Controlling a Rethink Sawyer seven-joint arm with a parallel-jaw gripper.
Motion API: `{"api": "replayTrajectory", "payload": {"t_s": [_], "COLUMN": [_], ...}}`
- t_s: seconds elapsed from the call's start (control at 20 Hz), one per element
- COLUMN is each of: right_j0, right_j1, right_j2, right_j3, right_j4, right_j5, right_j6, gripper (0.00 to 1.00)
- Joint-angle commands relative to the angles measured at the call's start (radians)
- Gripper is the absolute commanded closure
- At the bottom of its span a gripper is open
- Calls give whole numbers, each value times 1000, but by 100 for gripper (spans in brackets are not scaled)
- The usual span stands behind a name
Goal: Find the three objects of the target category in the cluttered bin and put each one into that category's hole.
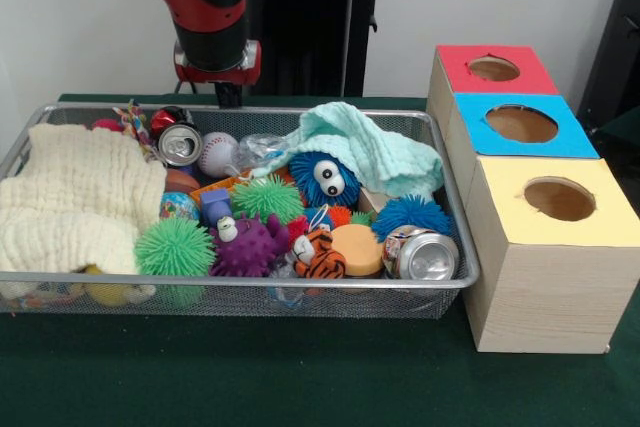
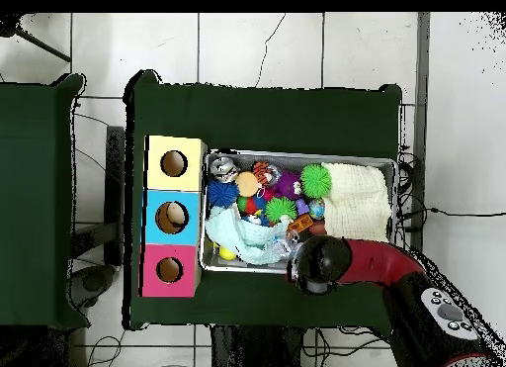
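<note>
Red and black, the robot arm hangs over the bin's back rim, its gripper [image 1: 228, 95] showing at the wire edge, though whether it is apart or together cannot be told. Nothing is held that can be seen. Just below and toward the camera lies a crushed soda can [image 1: 180, 143], with a baseball [image 1: 218, 154] beside it. A second can [image 1: 421, 254] rests at the bin's [image 1: 240, 290] front corner, nearest the yellow-topped box [image 1: 556, 247].
</note>
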Motion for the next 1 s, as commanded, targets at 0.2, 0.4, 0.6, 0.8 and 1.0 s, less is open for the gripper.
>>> {"api": "replayTrajectory", "payload": {"t_s": [0.2, 0.4, 0.6, 0.8, 1.0], "right_j0": [21, 19, 19, 21, 22], "right_j1": [0, -6, -7, 2, 4], "right_j2": [100, 100, 99, 100, 102], "right_j3": [-184, -178, -178, -193, -200], "right_j4": [58, 59, 59, 52, 55], "right_j5": [85, 102, 112, 128, 140], "right_j6": [-51, -56, -55, -66, -70], "gripper": [100, 100, 100, 100, 100]}}
